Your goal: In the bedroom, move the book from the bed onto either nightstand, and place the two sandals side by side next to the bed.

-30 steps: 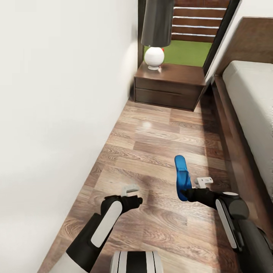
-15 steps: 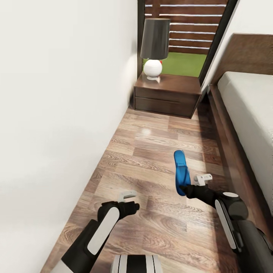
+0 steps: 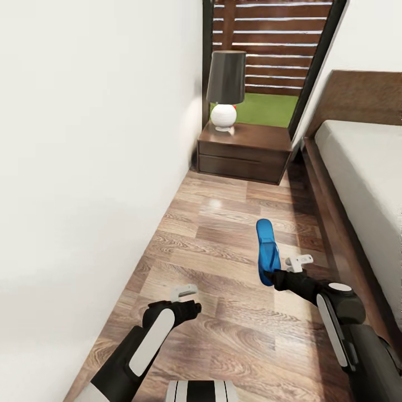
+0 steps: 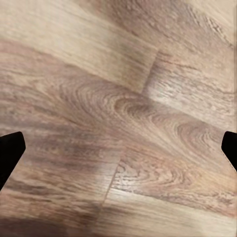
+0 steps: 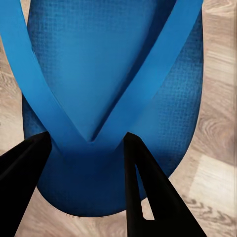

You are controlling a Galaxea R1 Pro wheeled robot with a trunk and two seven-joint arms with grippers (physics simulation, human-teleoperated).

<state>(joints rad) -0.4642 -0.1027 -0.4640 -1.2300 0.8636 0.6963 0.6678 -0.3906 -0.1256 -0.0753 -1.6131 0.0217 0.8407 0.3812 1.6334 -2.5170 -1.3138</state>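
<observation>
Sandal: you have one blue sandal (image 3: 267, 252) in the right gripper (image 3: 277, 277), carried clear of the wooden floor (image 3: 223, 223) with its length pointing toward the nightstand (image 3: 244, 152). The grip is at one end, probably so the sole hangs free and you can lay it flat alongside the bed (image 3: 363, 184).

Right jaws: in the right wrist view the two dark fingers (image 5: 143, 187) close in on the sandal (image 5: 113, 89) near where the straps meet in a V. They are partly open, with the sandal's strap junction between them.

Left jaws: the left gripper (image 3: 186, 295) holds nothing. In its wrist view the fingertips (image 4: 11, 150) sit at opposite edges with bare floor (image 4: 123, 113) between them, so they are spread wide.

Nightstand: it stands at the far end of the aisle, in the corner by the white wall (image 3: 84, 167), and the bed's headboard is just beside it. A lamp (image 3: 225, 92) with a dark shade and a round white base stands on its top, leaving part of the wood free. That is a fair place for the book later.

Bed: from the nightstand it runs back toward you along your right side, its low brown frame bordering the floor strip.

Placement: the held sandal hangs near the bed frame, on the floor side. I judge you are positioning it for set-down, though how high it hangs above the floor is hard to tell.
</observation>
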